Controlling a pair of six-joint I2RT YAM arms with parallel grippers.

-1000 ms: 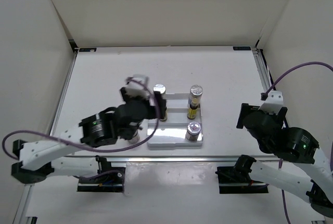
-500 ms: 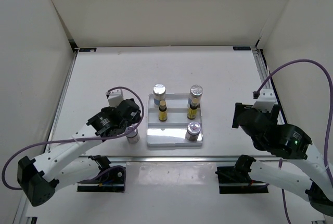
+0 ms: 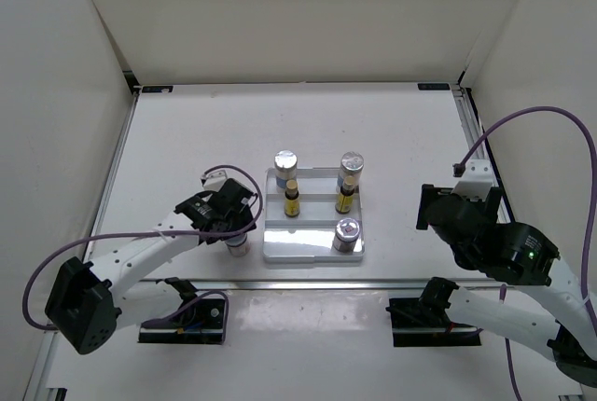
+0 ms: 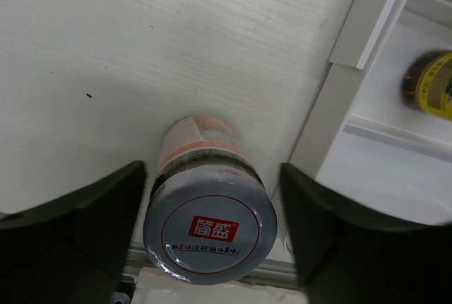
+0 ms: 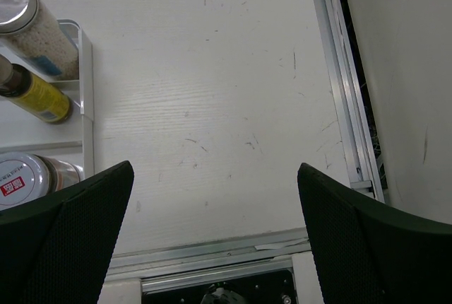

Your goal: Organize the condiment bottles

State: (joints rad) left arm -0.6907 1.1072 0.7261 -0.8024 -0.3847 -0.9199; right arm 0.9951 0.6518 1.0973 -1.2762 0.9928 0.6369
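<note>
Standing on the surface [image 3: 187,140] just left of the white tray [image 3: 308,250]: first squat jar [image 4: 210,230], silver lid up. Left gripper [image 4: 212,177] has its jaws spread either side of it, a slim gap showing on the tray side. On the tray: rear tier, left shaker [image 3: 285,160] and right shaker [image 3: 351,162]; middle tier, left yellow bottle [image 3: 292,200] and right yellow bottle [image 3: 345,200]; front right, second squat jar [image 3: 347,233]. Right gripper [image 5: 215,170] has its jaws wide apart and holds nothing, over the surface right of the tray.
</note>
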